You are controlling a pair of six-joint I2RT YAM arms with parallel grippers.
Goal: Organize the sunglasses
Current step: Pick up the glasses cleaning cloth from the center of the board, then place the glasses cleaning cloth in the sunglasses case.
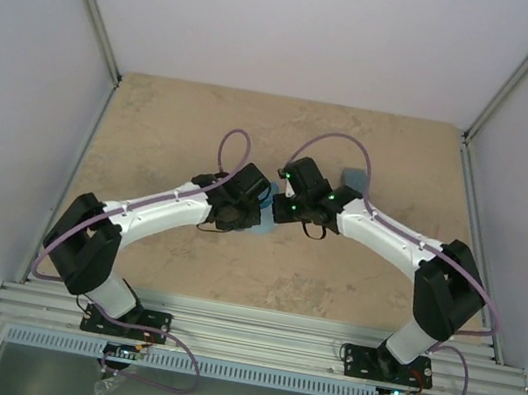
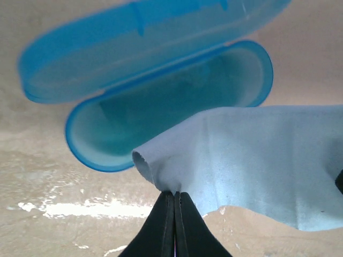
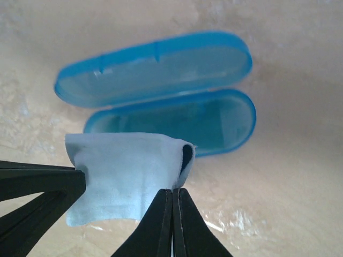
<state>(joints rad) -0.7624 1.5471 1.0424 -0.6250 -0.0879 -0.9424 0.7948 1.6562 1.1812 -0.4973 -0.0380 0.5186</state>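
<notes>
Left tool (image 2: pixel 174 200) pinched tight on a fold of the light blue cloth (image 2: pixel 257 160), right tool (image 3: pixel 172 195) clamped on the same cloth's other end, open blue case (image 2: pixel 177 104) just beyond, mid-counter (image 2: pixel 53 187), sunglasses not discernible in any view

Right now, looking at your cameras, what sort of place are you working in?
Probably a robot test cell, not a home or shop: a beige stone-look tabletop boxed in by plain white panels on aluminium posts, with the left arm and right arm bolted to an aluminium rail at its near edge.
</notes>
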